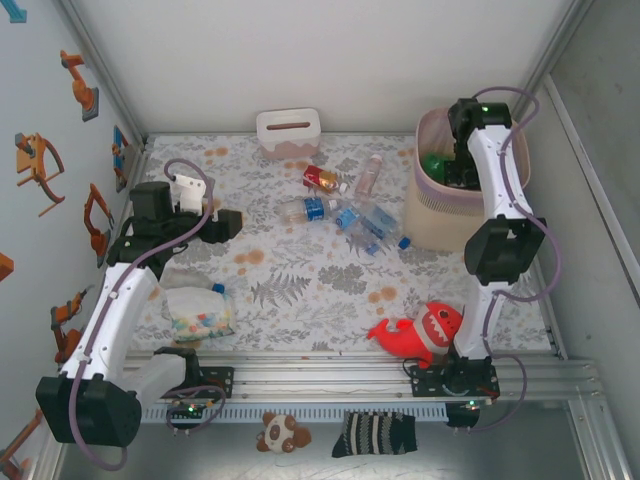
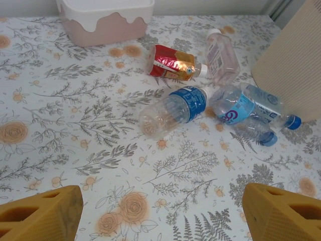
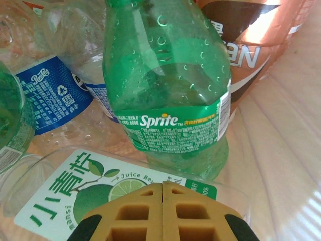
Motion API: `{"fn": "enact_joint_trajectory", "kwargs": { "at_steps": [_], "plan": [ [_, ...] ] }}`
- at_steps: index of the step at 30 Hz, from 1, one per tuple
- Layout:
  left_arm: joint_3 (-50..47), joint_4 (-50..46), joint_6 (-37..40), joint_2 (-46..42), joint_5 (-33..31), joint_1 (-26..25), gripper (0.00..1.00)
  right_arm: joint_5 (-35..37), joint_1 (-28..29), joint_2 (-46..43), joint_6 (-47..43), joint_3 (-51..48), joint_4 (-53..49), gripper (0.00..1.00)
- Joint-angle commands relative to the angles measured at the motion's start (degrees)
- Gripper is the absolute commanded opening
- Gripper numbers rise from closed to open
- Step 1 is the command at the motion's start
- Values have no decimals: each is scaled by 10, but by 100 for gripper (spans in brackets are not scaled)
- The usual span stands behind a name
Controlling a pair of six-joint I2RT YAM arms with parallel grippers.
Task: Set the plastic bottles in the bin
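The flower-printed tablecloth (image 1: 300, 290) is being shared by everything here. The bin (image 1: 432, 215), a tall cream basket of ribbed plastic, is being lined by a pink translucent liner (image 1: 425, 150) folded over its rim. Well to the left of the bin, a white slotted box (image 1: 288, 133) with a wavy pink base is being shown at the far edge. Nearer than the bin, a red plush shark (image 1: 420, 332) is being shown, and far to its left a clear bag of pastel bits (image 1: 200, 312).

Between the box and the bin, loose bottles are being left lying on their sides: a red-labelled bottle (image 2: 173, 63), a clear pale bottle (image 2: 220, 55), a blue-labelled bottle (image 2: 173, 108) and two crumpled blue-capped bottles (image 2: 246, 108) at the bin's foot, where contact cannot be told.

Inside the bin, a green Sprite bottle (image 3: 165, 85), a copper-brown bottle (image 3: 251, 40) and a Pepsi bottle (image 3: 50, 93) are being crowded together. The right gripper (image 3: 162, 190) is being held above them, its yellow jaws pressed together on nothing. The left gripper (image 2: 160, 221) is being held well left of the bin, jaws spread wide and gripping nothing.
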Motion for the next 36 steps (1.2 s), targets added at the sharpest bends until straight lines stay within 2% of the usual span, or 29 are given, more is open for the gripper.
{"fn": "enact_joint_trajectory", "kwargs": {
  "at_steps": [1, 10, 13, 17, 22, 26, 32, 36],
  "plan": [
    [1, -9, 3, -2, 0, -2, 82, 2, -5, -15, 7, 52, -30, 0],
    [-4, -3, 1, 2, 0, -2, 82, -68, 1, -91, 10, 88, 4, 0],
    [-7, 2, 0, 2, 5, -2, 82, -93, 5, -130, 9, 67, 34, 0],
    [-15, 14, 0, 1, 10, -1, 82, -150, 15, -200, -3, -3, 104, 6],
    [-20, 26, -1, 4, 14, -2, 83, -209, 29, -271, -7, -86, 187, 18],
    [-23, 31, -2, 5, 8, -2, 83, -251, 52, -317, -12, -154, 259, 36],
    [-22, 24, -2, 4, -18, -2, 85, -252, 110, -358, -51, -241, 347, 47],
    [-33, 43, -6, -11, -27, -2, 87, -234, 157, -359, -82, -270, 371, 55]
  ]
}}
